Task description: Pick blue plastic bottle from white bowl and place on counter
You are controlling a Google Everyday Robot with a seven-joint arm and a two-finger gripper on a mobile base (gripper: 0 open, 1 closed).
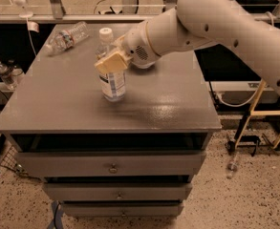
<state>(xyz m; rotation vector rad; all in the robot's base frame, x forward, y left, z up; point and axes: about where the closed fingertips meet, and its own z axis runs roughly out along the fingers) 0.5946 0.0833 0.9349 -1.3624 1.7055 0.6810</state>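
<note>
The blue plastic bottle has a white cap and a blue-and-white label. It stands upright near the middle of the grey counter, its base on or just above the top. My gripper, with tan fingers, comes in from the right and is opening around the bottle's upper body, just below the neck. The white bowl is almost wholly hidden behind my white wrist, to the right of the bottle; only a sliver of its rim may show.
A clear bottle with a reddish label lies on its side at the counter's back left corner. Small bottles stand on a ledge at the left. A yellow frame stands at the right. Three drawers sit below the counter.
</note>
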